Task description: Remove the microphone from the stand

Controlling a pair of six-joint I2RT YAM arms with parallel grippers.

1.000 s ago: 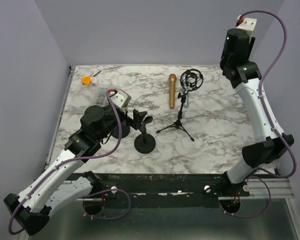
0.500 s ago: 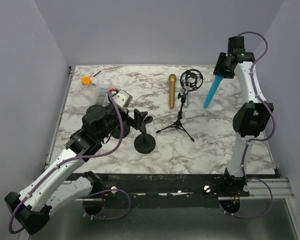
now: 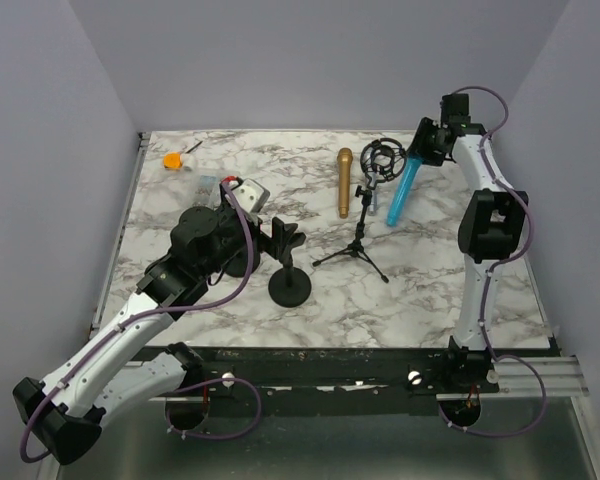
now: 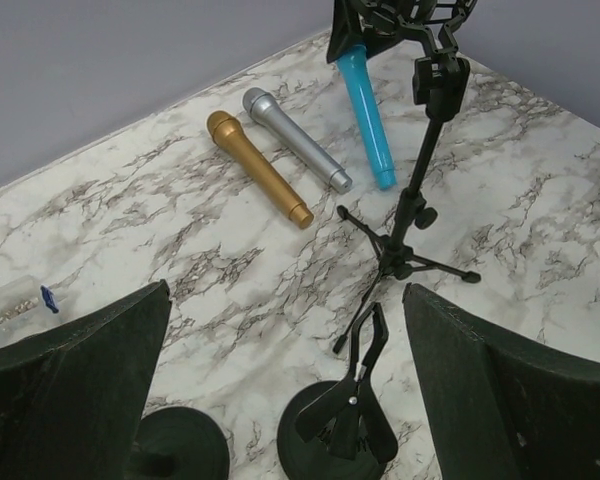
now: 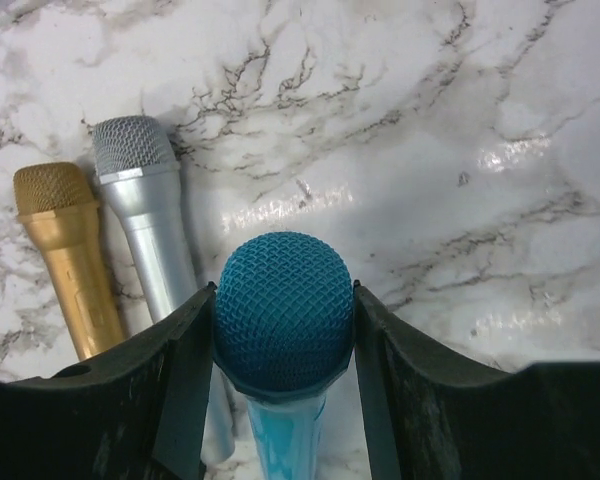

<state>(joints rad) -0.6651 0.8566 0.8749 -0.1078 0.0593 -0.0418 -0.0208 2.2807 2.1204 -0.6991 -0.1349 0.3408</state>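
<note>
Nearest, the left claw (image 3: 283, 238) is held open and empty over the round-base stand (image 3: 289, 287), whose clip is vacant, presumably in reserve. Behind it, the tripod stand (image 3: 358, 245) is seen upright on the bench (image 3: 440, 270), its shock mount (image 3: 385, 158) apparently unoccupied. A gold microphone (image 3: 345, 182) and a silver microphone (image 4: 295, 138) are laid flat beside it. Farthest, the blue microphone (image 3: 401, 192) is clamped at its head by the right claw (image 3: 421, 148) and tilted tail-down beside the mount. Removal is judged essentially done, with set-down pending.

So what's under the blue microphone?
Marble table. A silver microphone and gold microphone lie beside the blue microphone; the fingers hide the gold one's handle end.
</note>
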